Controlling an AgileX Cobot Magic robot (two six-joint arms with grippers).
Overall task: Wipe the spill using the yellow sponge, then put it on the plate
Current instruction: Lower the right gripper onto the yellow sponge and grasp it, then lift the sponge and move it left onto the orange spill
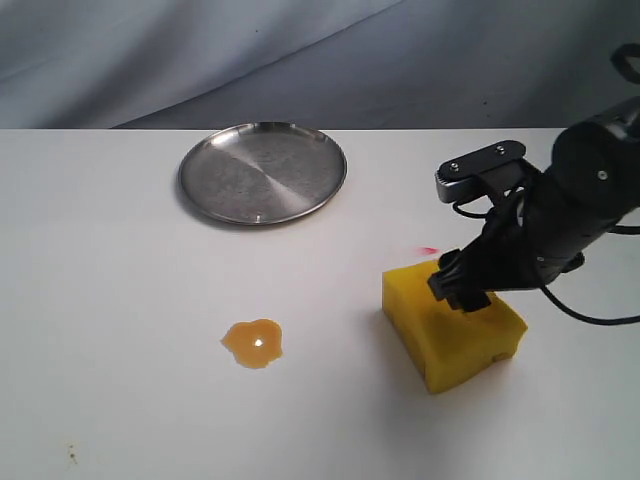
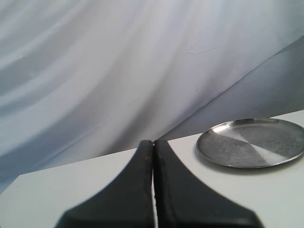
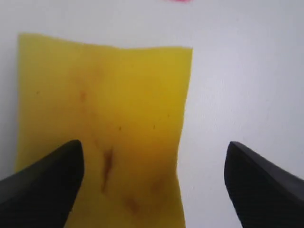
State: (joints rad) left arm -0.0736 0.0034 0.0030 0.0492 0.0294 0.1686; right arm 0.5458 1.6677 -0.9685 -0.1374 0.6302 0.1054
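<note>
spill point(image 1: 254, 343): sm. glossy amber blob, front-centre.
yellow sponge point(image 1: 450, 340): thick block, lying flat, rt of spill, well apart.
plate point(image 1: 262, 172): round silver dish, upright, behind spill.

Bare white bench point(image 1: 120, 300) surrounds the spill point(image 1: 253, 343) on every side I can see, and the stretch between it and the yellow sponge point(image 1: 450, 340) is open. The plate point(image 1: 263, 172) sits well apart at the far side, off that stretch. My right arm point(image 1: 580, 200) hangs over the sponge, closing off the space above it. The right jaws stand wide; one overlaps the sponge, the other is over bare bench. Grey cloth point(image 1: 300, 50) rises behind the far edge.
</note>
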